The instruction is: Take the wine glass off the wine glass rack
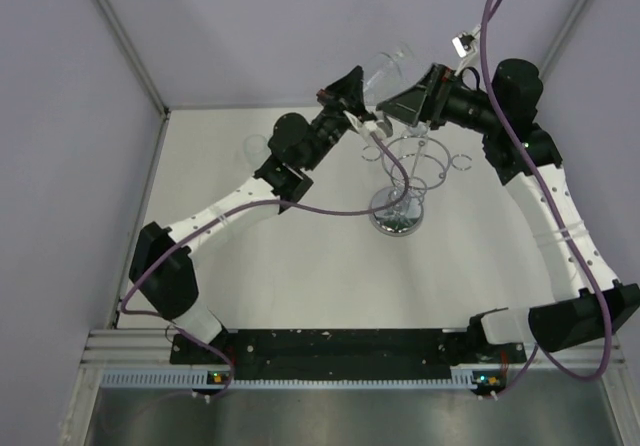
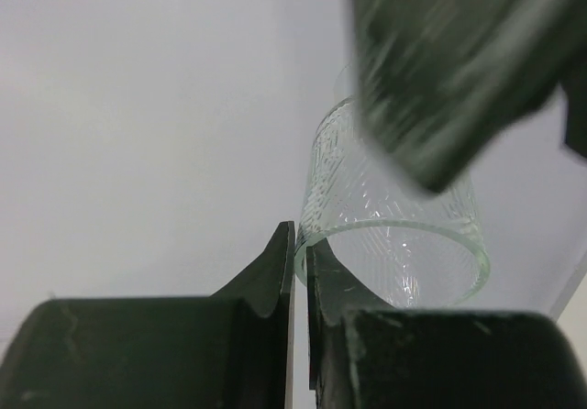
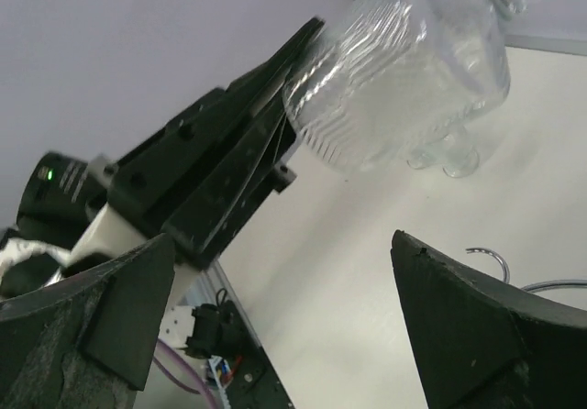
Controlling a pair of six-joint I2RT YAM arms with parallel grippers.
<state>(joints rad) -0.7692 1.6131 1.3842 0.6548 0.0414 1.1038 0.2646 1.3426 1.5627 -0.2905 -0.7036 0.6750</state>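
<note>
Our left claw (image 2: pixel 301 239) pinched the clear ribbed wine glass (image 2: pixel 394 244), likely brittle, by its rim; our right claw (image 3: pixel 284 267) gaped.

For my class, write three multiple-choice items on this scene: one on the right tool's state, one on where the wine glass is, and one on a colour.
1. How is the right tool? A. shut tight B. open wide C. out of every view
2. Where is the wine glass? A. gripped in the right tool B. set down, touching no tool C. pinched by its rim in the left tool
3. What colour are the robot's cables? A. yellow B. purple C. green
Answers: B, its fingers stand far apart in the right wrist view; C, the left wrist view shows closed fingers on the rim; B, both cables are purple.
</note>
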